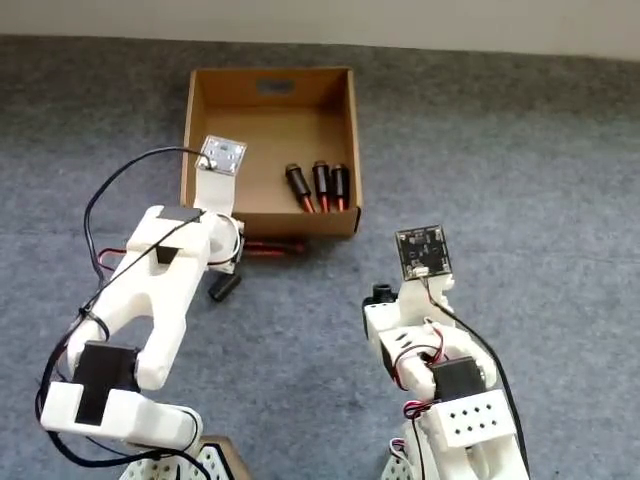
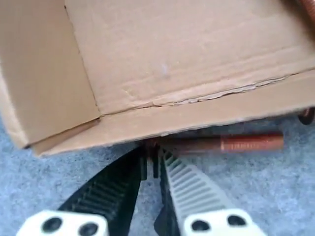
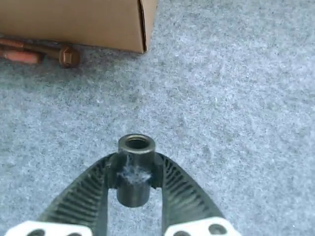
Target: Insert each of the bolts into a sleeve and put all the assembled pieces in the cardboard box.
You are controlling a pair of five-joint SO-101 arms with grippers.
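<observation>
Closest in, the right gripper (image 3: 134,164) is clamped on a black sleeve (image 3: 136,144), gripping it round the middle so it stands upright with its open bore clear of the jaws. It looks rigid and light, and its round wall could probably twist in a loose pinch, so this mid-body hold seems the sound one.

A second sleeve (image 1: 225,287) lies loose on the grey carpet (image 1: 520,150), just beside the left arm.

Beyond it, the left gripper (image 2: 152,162) is down at the box's front wall, its jaws drawn almost together with only a slit between them. The tips sit at one end of a copper-coloured bolt (image 2: 226,142); whether they actually nip it I cannot tell. That bolt lies along the foot of the wall, with another bolt (image 3: 19,57) beside it.

The bolts look stiff, round and apt to roll. Lying tight against the cardboard, each is likely best taken across the shaft near one end — leaving the other end free to enter a sleeve.

Farthest off, the cardboard box (image 1: 195,130) holds three assembled pieces (image 1: 321,185) side by side near its front wall.
</observation>
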